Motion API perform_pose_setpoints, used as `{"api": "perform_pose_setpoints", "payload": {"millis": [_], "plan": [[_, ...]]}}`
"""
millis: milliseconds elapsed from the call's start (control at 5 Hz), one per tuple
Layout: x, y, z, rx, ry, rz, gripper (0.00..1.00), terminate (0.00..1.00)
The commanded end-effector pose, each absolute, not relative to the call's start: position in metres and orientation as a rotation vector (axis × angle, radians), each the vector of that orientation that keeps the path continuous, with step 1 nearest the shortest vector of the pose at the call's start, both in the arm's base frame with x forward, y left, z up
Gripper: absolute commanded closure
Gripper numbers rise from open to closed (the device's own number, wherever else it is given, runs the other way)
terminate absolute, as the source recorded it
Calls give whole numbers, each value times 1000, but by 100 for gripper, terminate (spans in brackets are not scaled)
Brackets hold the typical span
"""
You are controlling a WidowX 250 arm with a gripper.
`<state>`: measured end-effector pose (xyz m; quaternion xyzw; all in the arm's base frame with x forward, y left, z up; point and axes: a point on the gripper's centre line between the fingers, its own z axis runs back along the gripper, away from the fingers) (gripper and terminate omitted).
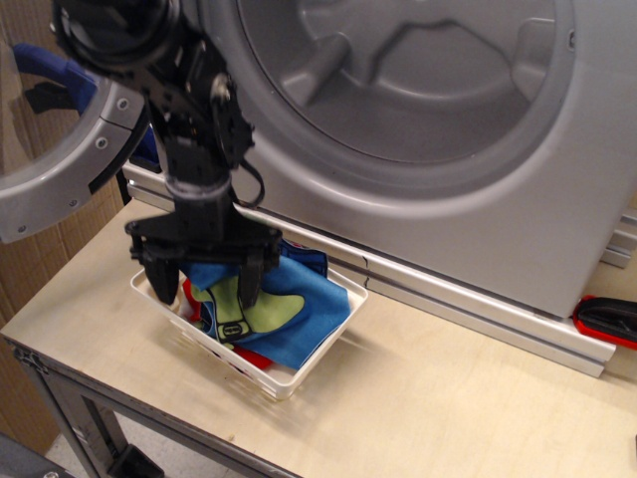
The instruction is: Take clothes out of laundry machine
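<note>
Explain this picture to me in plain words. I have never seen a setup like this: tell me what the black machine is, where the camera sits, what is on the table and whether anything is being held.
One camera looks down from above at a pale wooden table. The black jointed thing is a robot arm; its gripper, a two-fingered claw, points down with its fingers spread open. It holds nothing that I can see.

Under it sits a white plastic lattice basket holding a bundle of small cloths: bright blue, lime-green and red pieces.

Behind stands a big silver-grey front-loading washing machine. Its round door with a clear window is swung open at the left, and the visible part of the ribbed drum looks empty.

A red and black object lies at the right edge; I cannot tell what it is.
</note>
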<state>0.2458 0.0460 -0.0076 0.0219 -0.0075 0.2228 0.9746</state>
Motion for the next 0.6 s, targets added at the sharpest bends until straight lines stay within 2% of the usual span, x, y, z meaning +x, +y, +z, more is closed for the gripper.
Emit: {"api": "perform_pose_setpoints", "payload": {"millis": [0,200,400], "plan": [[260,30,64,77,-121,432,0,0],[260,30,64,77,-121,432,0,0],[260,30,64,77,-121,432,0,100]]}}
